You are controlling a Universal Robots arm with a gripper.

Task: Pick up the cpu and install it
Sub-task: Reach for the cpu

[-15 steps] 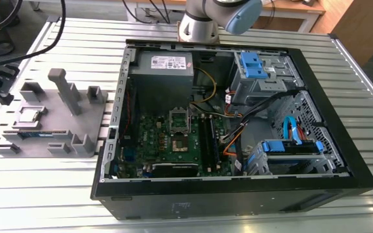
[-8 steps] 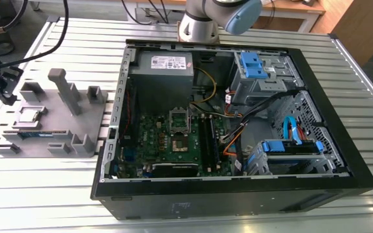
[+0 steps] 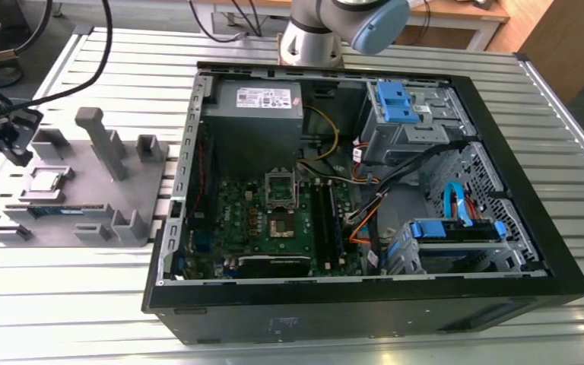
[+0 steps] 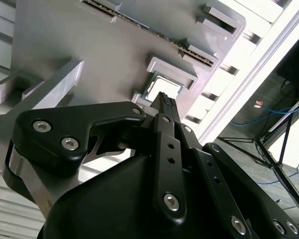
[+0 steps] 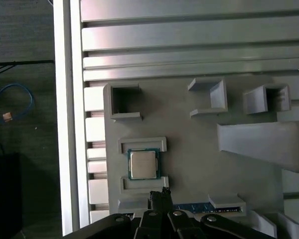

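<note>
Grey moulded tray (image 3: 89, 192) is lying on the slatted aluminium bench (image 3: 69, 304) and carrying the loose parts. The cpu (image 5: 143, 164) is sitting flat in a framed square recess of this tray, metal top upward. It is lying just beyond the tips of the fingers (image 5: 159, 195) and apart from them. The black fingers are hovering over the tray, pressed together and gripping nothing; both wrist views are showing their tips pointing toward the cpu. A blue memory strip (image 5: 193, 206) is resting on edge in a tray slot close beside the fingers. Well away from the fingers, an open black computer case (image 3: 373, 304) is lying on its side on the same bench. It is holding a green motherboard (image 3: 271, 228), a grey power supply box (image 3: 259, 103), blue drive brackets (image 3: 394, 99) and loose cables (image 3: 322, 141).
</note>
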